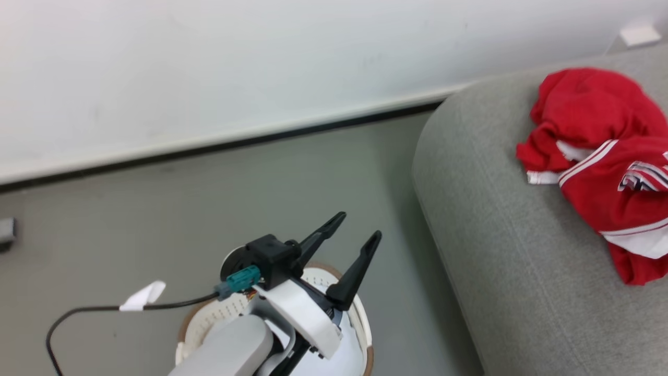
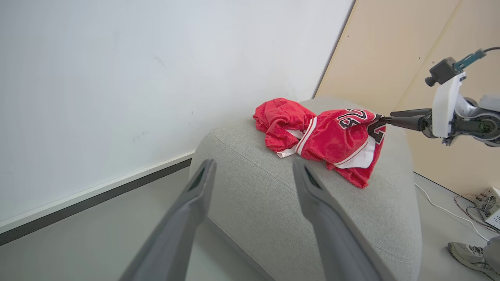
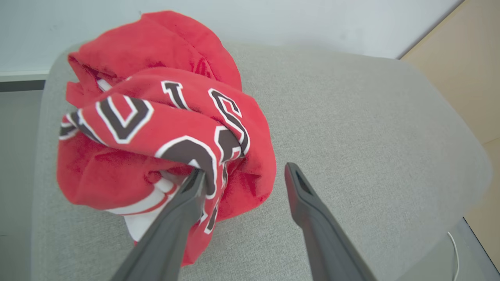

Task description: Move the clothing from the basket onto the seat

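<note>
- Right gripper (image 3: 245,171): at the bottom centre of the right wrist view we see its two fingers spread wide. The finger toward frame left touches a fold of the jersey (image 3: 164,128), and the other stands clear over bare upholstery. Nothing is pinched. We read this as a letting-go posture, with the cloth left to settle under its own weight.
- Jersey: it lies crumpled at centre left of that view with its black-and-white numerals facing up. It leans against a second red garment (image 3: 156,43) at upper left. Both rest on the seat (image 3: 351,136), so we judge these two pieces to be delivered.
- Seat: the grey upholstery runs under and around the heap and is bare toward frame right. We take it the clothes sit near one rounded end because that end lies nearest the basket.
- Left gripper (image 1: 359,225): at lower centre of the head view its fingers are parted and hold nothing. It hangs above the basket (image 1: 222,313), which we judge puts it in place for a further pick.
- Basket: it stands on the floor (image 1: 156,219) at the bottom centre of the head view, to frame left of the seat and apart from it. The pale forearm (image 1: 235,350) hides most of its inside, so we cannot tell whether any clothing is left there.
</note>
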Motion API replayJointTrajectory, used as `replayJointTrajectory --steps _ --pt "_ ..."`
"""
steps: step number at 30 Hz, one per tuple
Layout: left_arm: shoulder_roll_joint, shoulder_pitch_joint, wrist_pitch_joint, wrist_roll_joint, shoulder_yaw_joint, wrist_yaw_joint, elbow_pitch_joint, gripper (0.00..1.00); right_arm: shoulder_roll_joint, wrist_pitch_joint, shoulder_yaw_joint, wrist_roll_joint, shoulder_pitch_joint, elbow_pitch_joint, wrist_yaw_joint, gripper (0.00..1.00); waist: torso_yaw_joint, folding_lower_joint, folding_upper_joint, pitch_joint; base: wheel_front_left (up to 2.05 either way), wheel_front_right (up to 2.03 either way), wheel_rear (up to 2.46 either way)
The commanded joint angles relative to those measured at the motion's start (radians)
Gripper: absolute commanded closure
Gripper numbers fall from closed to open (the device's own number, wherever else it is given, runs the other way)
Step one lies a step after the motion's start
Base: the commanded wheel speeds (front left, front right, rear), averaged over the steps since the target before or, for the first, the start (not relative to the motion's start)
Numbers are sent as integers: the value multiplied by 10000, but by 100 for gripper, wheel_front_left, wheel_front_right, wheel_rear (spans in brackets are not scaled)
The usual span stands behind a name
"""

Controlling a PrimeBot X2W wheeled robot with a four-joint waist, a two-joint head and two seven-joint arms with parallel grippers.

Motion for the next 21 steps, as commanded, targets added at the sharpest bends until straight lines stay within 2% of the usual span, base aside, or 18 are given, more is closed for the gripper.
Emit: replayJointTrajectory --steps 1,5,6,9,12,17,21 --pt "6 397 -55 -123 193 112 -20 0 -324 183 267 377 345 -727 -26 0 -34 1 0 -1066 0 0 0" --pt "-7 720 -73 -269 596 288 -147 0 -590 277 522 915 804 -2248 -24 0 189 1 0 -1635 0 0 0" --pt "-7 720 -73 -269 596 288 -147 0 -590 277 522 915 804 -2248 -24 0 189 1 0 -1635 0 0 0" --pt "21 1040 -81 -455 1064 458 -243 0 -444 98 418 1272 1147 -3349 -24 0 469 1 0 -1960 0 0 0" --pt "208 1333 -78 -538 1623 509 -428 0 -16 -211 188 1410 1592 -4339 -25 0 790 1 0 -2118 0 0 0" --pt "649 2078 -76 -385 2743 1020 -802 0 779 -747 126 1208 2420 -5759 -26 0 1292 1 0 -2289 0 0 0" --pt "880 2840 -78 -400 3865 1347 -1202 0 1605 -1349 -106 919 3032 -6397 -25 0 1657 1 0 -2356 0 0 0"
